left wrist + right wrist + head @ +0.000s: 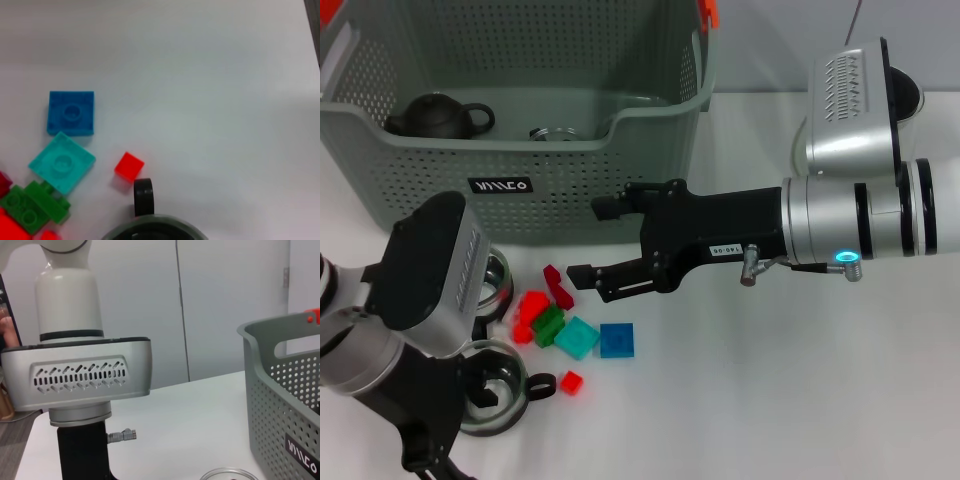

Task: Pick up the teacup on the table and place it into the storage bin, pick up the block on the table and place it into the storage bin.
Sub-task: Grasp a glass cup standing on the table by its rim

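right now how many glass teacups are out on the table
2: one teacup sits beside the storage bin, another teacup nearer the robot, both partly covered by the left arm. More may be hidden.

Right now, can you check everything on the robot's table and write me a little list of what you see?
Surface: white table, bare to the right of the blocks.
Job's things: storage bin at the back, already holding a dark teapot and a glass cup. Two glass teacups remain on the table. Blocks in front of the bin: blue block, teal block, small red block, green blocks.
Clutter: nothing seen.
Grippers: right gripper reaches in over the blocks, fingers open, holding nothing. Left gripper low on the left, over the nearer teacup.
Cables: nothing seen.
Surroundings: pale wall panels behind the table.
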Controlling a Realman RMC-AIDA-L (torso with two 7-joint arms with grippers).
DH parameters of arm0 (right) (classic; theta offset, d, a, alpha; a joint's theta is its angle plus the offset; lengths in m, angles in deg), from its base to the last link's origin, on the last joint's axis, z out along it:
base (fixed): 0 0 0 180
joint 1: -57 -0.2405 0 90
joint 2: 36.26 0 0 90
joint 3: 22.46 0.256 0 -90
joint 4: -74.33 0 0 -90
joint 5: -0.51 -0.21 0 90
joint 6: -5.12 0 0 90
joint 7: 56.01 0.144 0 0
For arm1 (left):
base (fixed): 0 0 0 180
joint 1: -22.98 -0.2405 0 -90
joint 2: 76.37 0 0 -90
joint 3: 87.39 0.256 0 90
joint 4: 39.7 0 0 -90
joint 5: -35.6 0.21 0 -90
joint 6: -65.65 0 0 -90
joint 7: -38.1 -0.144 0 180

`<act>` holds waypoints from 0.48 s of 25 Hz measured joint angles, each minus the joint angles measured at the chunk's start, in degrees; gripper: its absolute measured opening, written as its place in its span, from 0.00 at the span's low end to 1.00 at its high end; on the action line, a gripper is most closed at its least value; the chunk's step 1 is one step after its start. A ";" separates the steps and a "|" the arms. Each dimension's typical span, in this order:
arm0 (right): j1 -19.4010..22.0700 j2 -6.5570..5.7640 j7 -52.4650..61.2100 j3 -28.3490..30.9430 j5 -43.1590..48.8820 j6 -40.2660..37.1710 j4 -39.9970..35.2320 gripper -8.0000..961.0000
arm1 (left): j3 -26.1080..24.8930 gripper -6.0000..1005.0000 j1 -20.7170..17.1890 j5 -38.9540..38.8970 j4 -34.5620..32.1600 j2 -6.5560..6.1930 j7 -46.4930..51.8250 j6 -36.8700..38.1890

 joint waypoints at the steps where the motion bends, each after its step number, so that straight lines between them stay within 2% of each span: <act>1: 0.00 0.00 0.01 0.02 0.00 0.00 0.02 0.96 | 0.00 0.92 0.00 0.15 -0.01 0.00 0.16 0.00; 8: 0.07 0.00 0.11 0.08 -0.44 -0.06 0.03 0.96 | 0.09 0.91 0.04 0.80 0.26 -0.07 0.63 0.57; 12: 0.12 -0.05 0.12 0.16 -0.61 -0.30 0.03 0.96 | 0.23 0.77 0.04 0.97 0.69 -0.08 0.49 0.49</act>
